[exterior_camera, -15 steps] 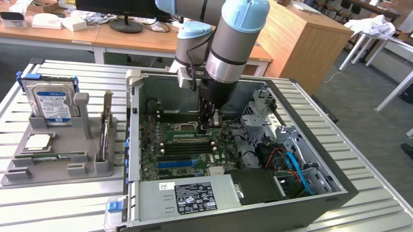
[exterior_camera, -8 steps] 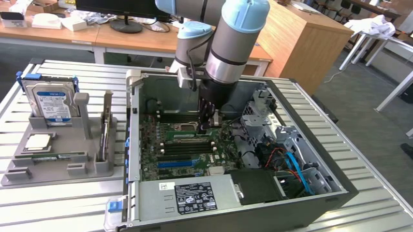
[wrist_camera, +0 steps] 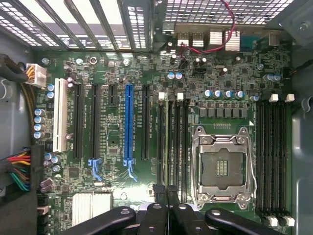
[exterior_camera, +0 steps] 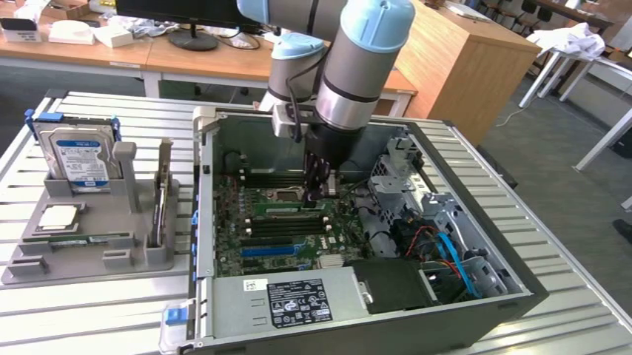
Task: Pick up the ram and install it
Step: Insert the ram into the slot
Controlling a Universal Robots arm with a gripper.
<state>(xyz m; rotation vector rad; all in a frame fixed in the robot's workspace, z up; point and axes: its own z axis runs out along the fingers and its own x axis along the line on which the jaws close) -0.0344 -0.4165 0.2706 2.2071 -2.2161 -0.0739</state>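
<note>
The ram (wrist_camera: 171,142) is a thin green stick seen edge-on, held above the long black slots just beside the CPU socket (wrist_camera: 222,164). In the exterior view the ram (exterior_camera: 281,209) shows as a green strip held above the motherboard slots inside the open computer case (exterior_camera: 203,222). My gripper (wrist_camera: 166,192) is shut on the ram's near end, with its black fingertips (wrist_camera: 159,190) pressed close together. The exterior view has the gripper (exterior_camera: 314,196) reaching straight down into the case at the strip's end on the exterior view's right.
A grey tray (exterior_camera: 89,255) outside the case, at the exterior view's left, holds a hard drive (exterior_camera: 79,159), a CPU chip (exterior_camera: 58,216) and an upright thin board (exterior_camera: 161,196). The power supply (exterior_camera: 286,299), cables (exterior_camera: 445,248) and case walls are clear of the gripper. A blue slot (wrist_camera: 128,122) lies nearby.
</note>
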